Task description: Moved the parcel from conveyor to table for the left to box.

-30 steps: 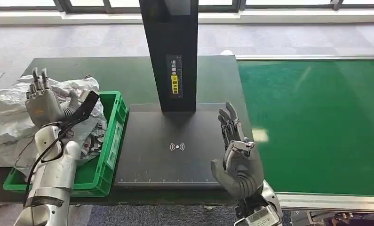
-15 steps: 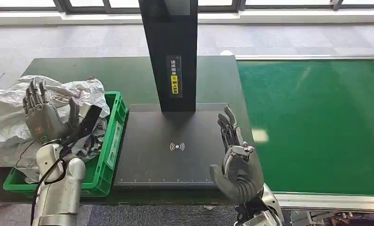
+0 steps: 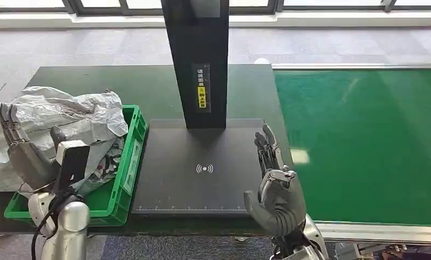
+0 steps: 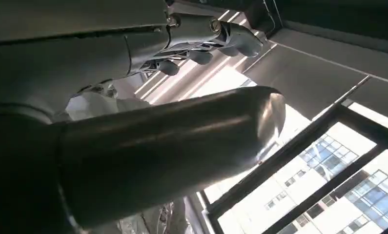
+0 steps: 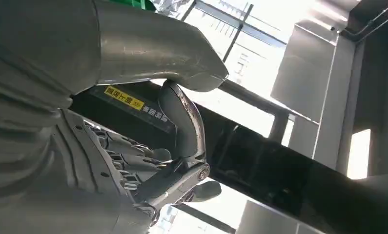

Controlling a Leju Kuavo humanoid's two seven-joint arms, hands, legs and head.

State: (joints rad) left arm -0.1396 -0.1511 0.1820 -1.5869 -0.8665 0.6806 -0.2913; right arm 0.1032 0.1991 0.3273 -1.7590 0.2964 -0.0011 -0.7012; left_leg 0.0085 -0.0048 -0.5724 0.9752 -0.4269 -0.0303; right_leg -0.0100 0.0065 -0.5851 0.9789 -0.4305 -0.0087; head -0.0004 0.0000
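On table: one green bin point(image 3: 127, 162), one parcel point(image 3: 72, 116) | left hand point(image 3: 26, 157), right hand point(image 3: 275, 189): both empty, fingers spread

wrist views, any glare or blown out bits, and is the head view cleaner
Left wrist view: the windows behind the left hand are blown out white, the arm cover dark. Right wrist view: the same backlight leaves the right hand in shadow. Head view: evenly lit, with one bright glare patch on the green conveyor.

Crinkled silvery plastic bag point(image 3: 66, 111), glossy; green plastic crate point(image 3: 127, 162), smooth; matt black scanner plate point(image 3: 202, 168); conveyor belt point(image 3: 365, 141) green, slight sheen; worktop point(image 3: 148, 86) dark matt; arms brushed metal
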